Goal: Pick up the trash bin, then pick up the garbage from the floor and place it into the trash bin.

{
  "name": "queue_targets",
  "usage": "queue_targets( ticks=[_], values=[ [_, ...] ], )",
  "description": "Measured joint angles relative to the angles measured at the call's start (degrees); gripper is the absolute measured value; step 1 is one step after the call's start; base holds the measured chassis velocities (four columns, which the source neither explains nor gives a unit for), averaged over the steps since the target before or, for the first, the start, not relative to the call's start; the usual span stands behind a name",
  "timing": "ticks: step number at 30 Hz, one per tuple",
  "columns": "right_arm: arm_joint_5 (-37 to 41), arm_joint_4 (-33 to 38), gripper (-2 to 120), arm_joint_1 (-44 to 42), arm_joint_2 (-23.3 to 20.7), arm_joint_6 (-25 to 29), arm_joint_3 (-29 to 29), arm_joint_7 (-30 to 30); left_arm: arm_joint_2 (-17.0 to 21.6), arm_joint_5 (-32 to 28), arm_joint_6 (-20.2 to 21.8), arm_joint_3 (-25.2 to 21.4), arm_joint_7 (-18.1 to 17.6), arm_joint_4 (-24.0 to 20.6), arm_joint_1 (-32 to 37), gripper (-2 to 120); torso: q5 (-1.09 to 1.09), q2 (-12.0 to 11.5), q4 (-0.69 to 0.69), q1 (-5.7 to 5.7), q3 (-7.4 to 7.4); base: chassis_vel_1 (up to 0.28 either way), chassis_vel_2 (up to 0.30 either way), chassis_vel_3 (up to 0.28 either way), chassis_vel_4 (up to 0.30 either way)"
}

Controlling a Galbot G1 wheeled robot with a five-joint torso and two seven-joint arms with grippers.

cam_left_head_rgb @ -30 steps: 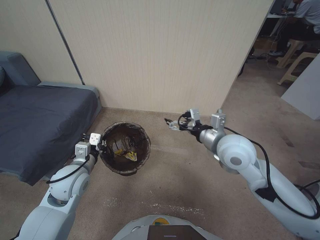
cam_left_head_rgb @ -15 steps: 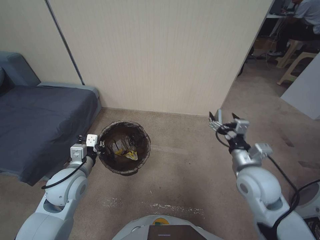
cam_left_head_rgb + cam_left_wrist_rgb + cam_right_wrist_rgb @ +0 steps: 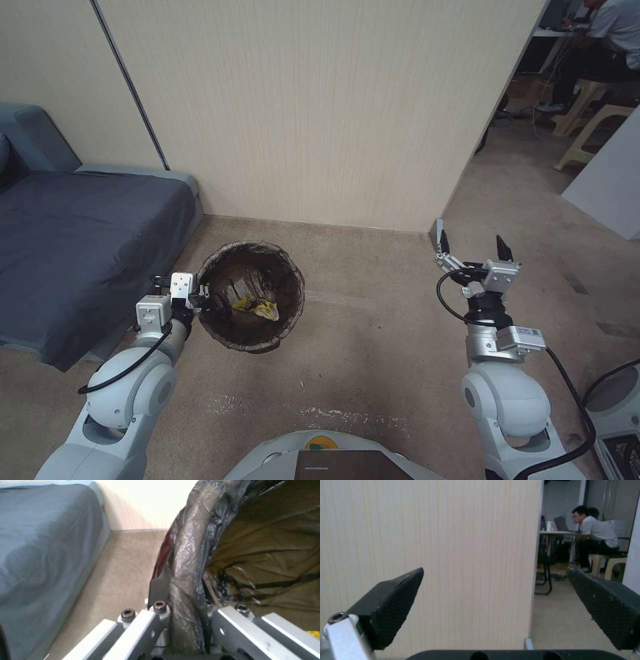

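Note:
The trash bin (image 3: 250,297), lined with a dark brown-black bag, hangs just above the tan carpet floor (image 3: 373,347) near the wall. My left gripper (image 3: 200,295) is shut on its rim at the side facing the bed. In the left wrist view the bag-covered rim (image 3: 186,580) runs between the two fingers (image 3: 160,590). Garbage lies inside the bin: a yellow wrapper (image 3: 261,309) and a crumpled packet (image 3: 237,291). My right gripper (image 3: 472,248) is raised at the right, open and holding nothing. The right wrist view shows its black pads (image 3: 391,605) wide apart, facing the wall.
A bed with a dark grey cover (image 3: 80,240) stands at the left, close to the bin. The beige panel wall (image 3: 320,113) ends at a corner (image 3: 437,230) near my right gripper. Behind it an open room holds stools (image 3: 593,120) and a seated person.
My right arm has swung from beside the bin out to the right and folded back, its gripper now pointing at the wall corner. The left gripper and bin shifted slightly.

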Motion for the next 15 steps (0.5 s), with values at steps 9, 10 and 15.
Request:
queue_targets(
  ticks=[9, 10, 15],
  values=[
    [-0.1, -1.0, 100, 1.5, -0.7, -0.4, -1.1, 0.2, -0.3, -1.4, 1.0, 0.0, -1.3, -0.6, -0.1, 0, 0.0, 0.0, -0.01, 0.0, 0.0, 0.0, 0.0, 0.0, 0.0],
    [-0.1, -1.0, 100, 1.5, -0.7, -0.4, -1.1, 0.2, -0.3, -1.4, 1.0, 0.0, -1.3, -0.6, -0.1, 0, 0.0, 0.0, -0.01, 0.0, 0.0, 0.0, 0.0, 0.0, 0.0],
    [0.2, -1.4, 100, 1.7, -0.9, -0.6, -0.8, 0.4, -0.3, -1.6, 1.1, -0.5, -1.6, -0.8, -0.1, 0, 0.01, 0.0, -0.01, 0.0, 0.01, 0.0, 0.0, 0.0, 0.0]
  ],
)
